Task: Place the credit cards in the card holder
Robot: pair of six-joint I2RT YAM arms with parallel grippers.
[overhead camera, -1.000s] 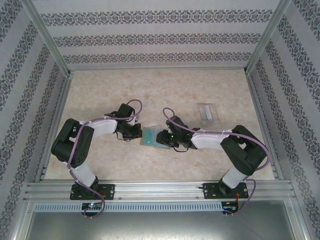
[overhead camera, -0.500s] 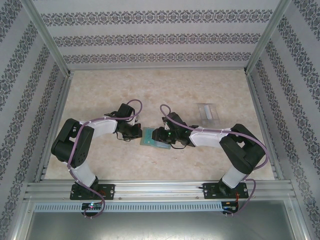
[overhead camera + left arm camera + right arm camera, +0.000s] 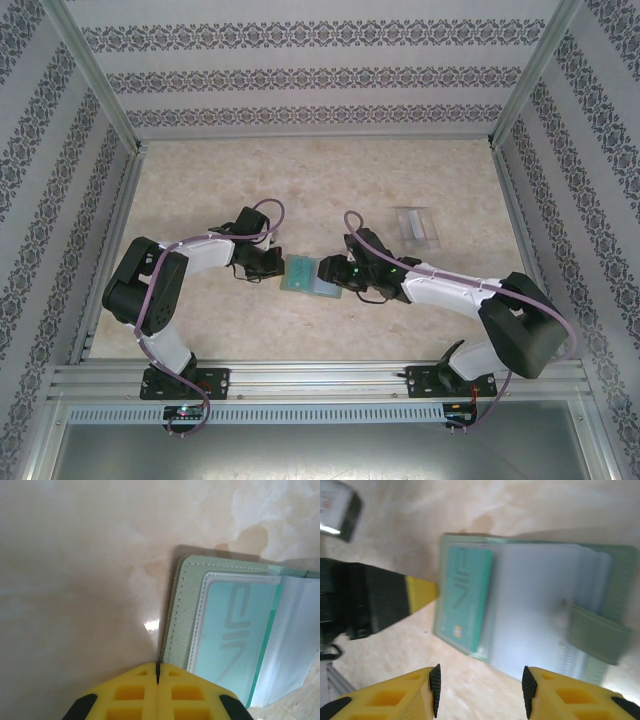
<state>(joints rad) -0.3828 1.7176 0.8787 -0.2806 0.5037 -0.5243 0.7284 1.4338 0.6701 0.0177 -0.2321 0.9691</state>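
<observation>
Lying open, the card holder (image 3: pixel 530 605) sits at the tips of the clenched left fingers (image 3: pixel 125 695); right fingers (image 3: pixel 570 695) hang parted, empty, over it; loose credit cards (image 3: pixel 416 222) lie well apart, behind those right fingers

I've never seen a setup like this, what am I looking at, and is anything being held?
Two robot arms stand at the near edge of a table. One picture looks down from above; the other two come from wrist cameras, showing each arm's own yellow claw. An open green card holder lies between them, one card in its sleeve. Pale flat pieces, probably more cards, lie farther back. The left claw is shut at the holder's edge; the right claw is open, holding nothing.
</observation>
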